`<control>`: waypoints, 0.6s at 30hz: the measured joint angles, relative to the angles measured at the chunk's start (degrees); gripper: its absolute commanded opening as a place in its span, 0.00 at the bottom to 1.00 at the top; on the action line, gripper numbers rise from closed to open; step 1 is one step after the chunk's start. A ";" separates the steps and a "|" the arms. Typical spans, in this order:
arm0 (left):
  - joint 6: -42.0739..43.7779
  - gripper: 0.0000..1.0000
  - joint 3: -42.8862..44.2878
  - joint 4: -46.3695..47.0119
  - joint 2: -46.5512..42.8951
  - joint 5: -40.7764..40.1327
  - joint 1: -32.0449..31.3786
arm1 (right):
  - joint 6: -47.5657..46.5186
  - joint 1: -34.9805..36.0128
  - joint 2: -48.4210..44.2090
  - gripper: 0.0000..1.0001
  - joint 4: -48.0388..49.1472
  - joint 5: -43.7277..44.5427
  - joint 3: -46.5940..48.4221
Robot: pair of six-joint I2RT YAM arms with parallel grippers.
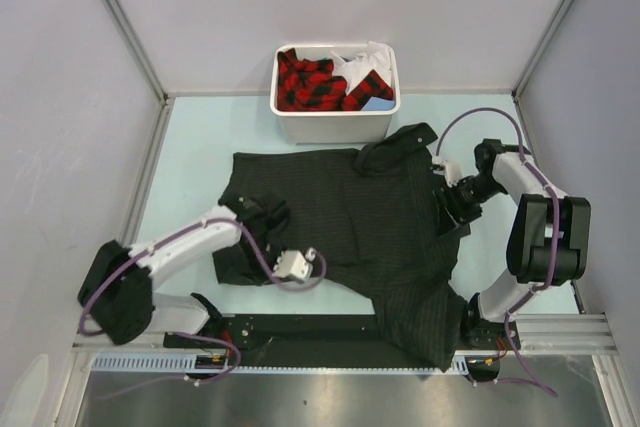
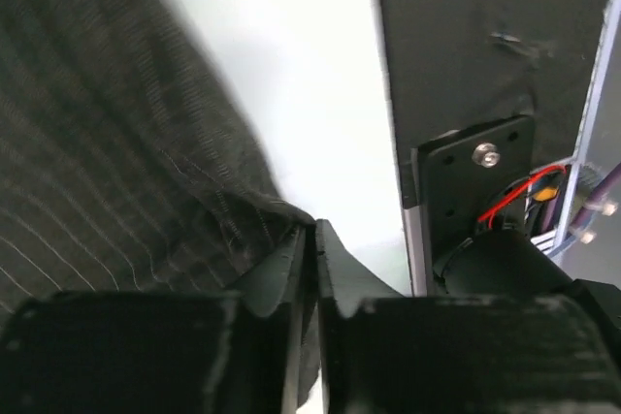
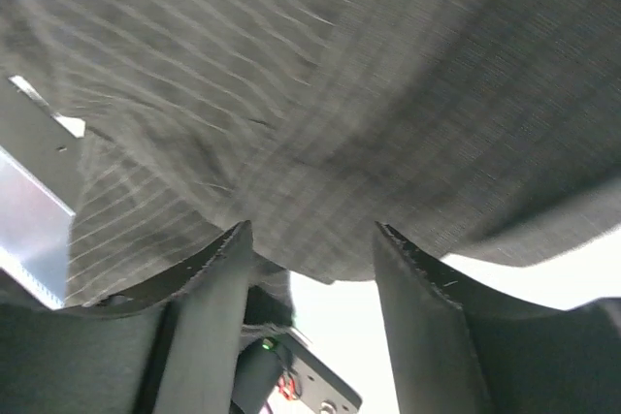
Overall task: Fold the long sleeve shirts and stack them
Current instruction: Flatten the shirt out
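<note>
shirt: the black pinstriped shirt [image 1: 350, 227] lies spread mostly flat across the middle of the top view; a bunched bit (collar, I think) pokes toward the upper right just below the bin; the lower right end hangs over the black strip [image 1: 300, 330] along the bottom of the frame; not folded yet imo

left gripper: the left gripper [image 2: 316, 244] is pinched right down on a thin edge of the shirt, jaws pretty much touching with cloth between them; in its own view the fabric fans off to the upper left, so I'd guess it has the hem in order to lift or drag that side

right gripper: the right gripper [image 3: 312, 232] sits at the shirt's right edge in the top view; its fingers [image 3: 218, 288] are spread wide, cloth draped across the mouth but nothing clamped; my guess is it's lined up to take the opposite side so both arms can pull the thing straight

bin: white bin [image 1: 335, 125] at top centre, holding a red-and-black plaid garment [image 1: 305, 82] plus something white and a bit of blue; probably more laundry, can't tell if they're long sleeves

table: pale table [image 1: 190, 147] under it all; no folded stack that I can see

progress: early; looks like the flattening stage, with folding and stacking to come
</note>
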 measured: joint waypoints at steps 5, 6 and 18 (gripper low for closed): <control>-1.25 0.27 -2.91 -2.10 -11.69 -2.56 -15.50 | 0.07 -5.66 1.44 0.54 0.37 3.28 0.00; -1.81 0.37 -3.06 -2.84 -13.03 -2.86 -18.32 | -0.09 -6.86 2.10 0.55 0.20 3.76 0.07; -8.72 0.73 9.77 -3.87 -9.44 3.34 4.35 | 4.48 -16.06 11.47 0.66 0.26 0.09 9.51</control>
